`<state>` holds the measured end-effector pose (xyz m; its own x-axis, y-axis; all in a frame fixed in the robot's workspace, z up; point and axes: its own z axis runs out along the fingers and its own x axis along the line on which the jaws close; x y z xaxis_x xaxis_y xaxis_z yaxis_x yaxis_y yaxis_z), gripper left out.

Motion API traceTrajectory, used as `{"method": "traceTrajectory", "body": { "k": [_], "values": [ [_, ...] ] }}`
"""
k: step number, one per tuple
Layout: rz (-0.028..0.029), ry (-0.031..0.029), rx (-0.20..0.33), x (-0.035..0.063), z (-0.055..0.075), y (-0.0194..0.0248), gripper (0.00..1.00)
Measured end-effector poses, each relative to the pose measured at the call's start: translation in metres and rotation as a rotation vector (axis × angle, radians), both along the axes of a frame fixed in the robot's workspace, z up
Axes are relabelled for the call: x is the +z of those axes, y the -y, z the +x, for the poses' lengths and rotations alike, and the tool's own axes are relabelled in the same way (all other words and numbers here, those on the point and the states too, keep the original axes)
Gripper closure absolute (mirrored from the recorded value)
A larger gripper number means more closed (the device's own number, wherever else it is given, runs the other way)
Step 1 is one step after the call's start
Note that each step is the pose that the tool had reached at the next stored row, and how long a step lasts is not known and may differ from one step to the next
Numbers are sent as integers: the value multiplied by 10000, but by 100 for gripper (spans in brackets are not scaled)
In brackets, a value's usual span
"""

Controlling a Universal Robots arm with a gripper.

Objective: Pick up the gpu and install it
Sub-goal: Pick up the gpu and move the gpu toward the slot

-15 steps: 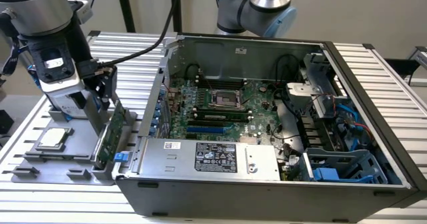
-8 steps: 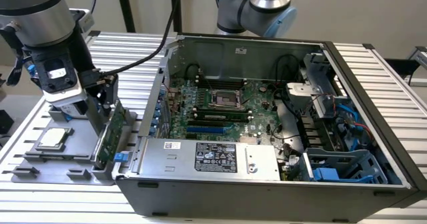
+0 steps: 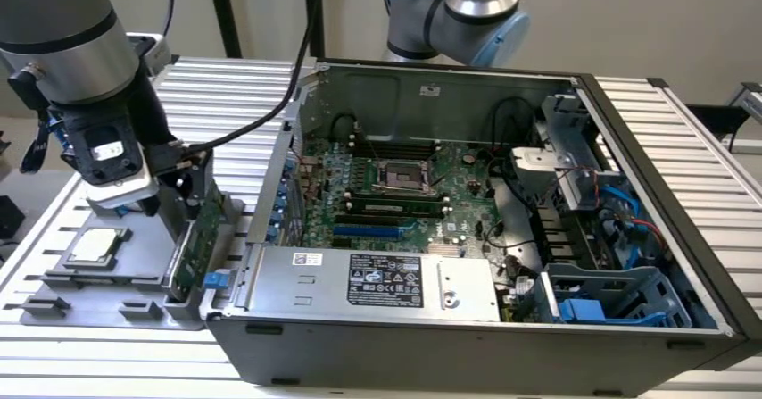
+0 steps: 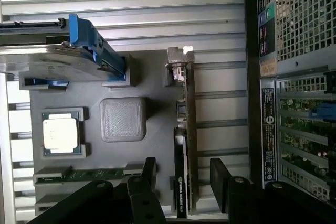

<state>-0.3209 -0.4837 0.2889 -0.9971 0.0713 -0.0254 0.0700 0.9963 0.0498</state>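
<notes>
Hovering with fingers spread, one either side of the gpu, not touching. Thin, edge-up in a grey tray — green board, silver bracket at one end.

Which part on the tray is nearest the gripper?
The gpu, the thin card standing on edge, between the open fingers; the CPU and hard drive lie farther off.

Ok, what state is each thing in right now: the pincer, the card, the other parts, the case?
pincer: open, one finger on each side of the gpu, gaps showing.
gpu: on edge in its slot in the tray, not gripped.
CPU chip: flat in its tray pocket.
hard drive: resting in the tray.
computer case: side open, motherboard exposed.
</notes>
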Motion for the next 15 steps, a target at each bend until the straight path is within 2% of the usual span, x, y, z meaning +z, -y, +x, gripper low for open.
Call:
{"method": "traceTrajectory", "body": {
  "k": [12,15],
  "values": [
    [-2,41,1,-217,1,10,46],
    [-18,57,-8,-273,1,10,46]
  ]
}}
